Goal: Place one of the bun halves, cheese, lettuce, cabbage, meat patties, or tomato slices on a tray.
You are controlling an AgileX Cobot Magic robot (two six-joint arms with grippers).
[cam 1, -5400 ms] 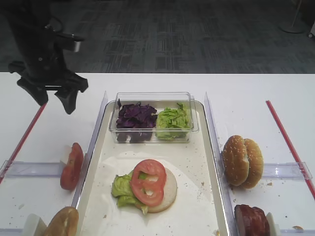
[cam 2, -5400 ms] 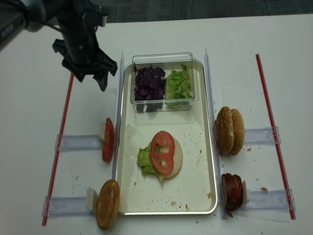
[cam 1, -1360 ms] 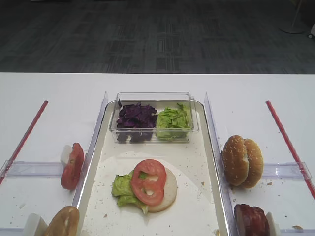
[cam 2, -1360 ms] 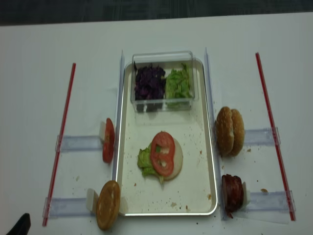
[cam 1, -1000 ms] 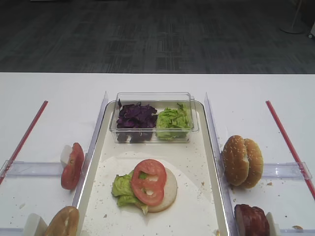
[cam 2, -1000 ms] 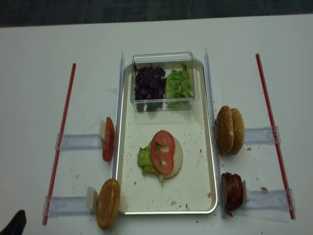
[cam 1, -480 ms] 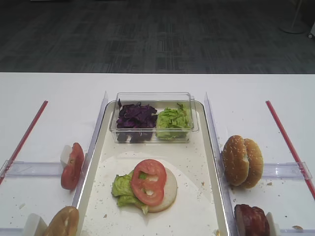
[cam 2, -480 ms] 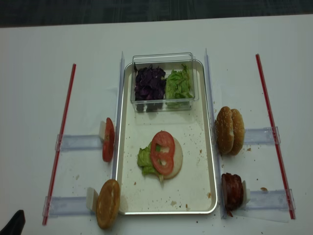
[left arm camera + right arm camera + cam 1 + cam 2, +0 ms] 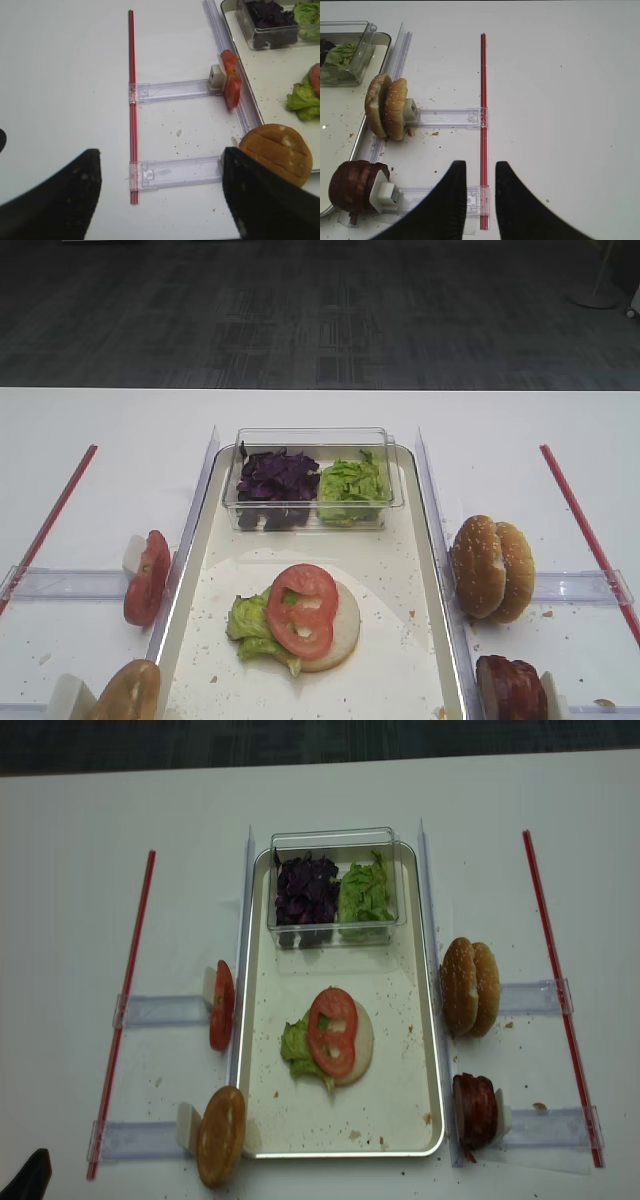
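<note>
A tomato slice (image 9: 302, 610) is lying on lettuce (image 9: 250, 628) and a bun half (image 9: 338, 628) in the tray (image 9: 430, 570). I am hovering my left gripper (image 9: 160, 200) wide open, my right gripper (image 9: 481, 195) nearly closed, empty.

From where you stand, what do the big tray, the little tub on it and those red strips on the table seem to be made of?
The tray looks like metal: its raised rim shines silvery, while the floor is matte cream and crumb-speckled. The tub seems to be clear hard plastic, since the purple cabbage and lettuce show through its walls. The red strips look like glossy plastic rods, though tape cannot be ruled out.
</note>
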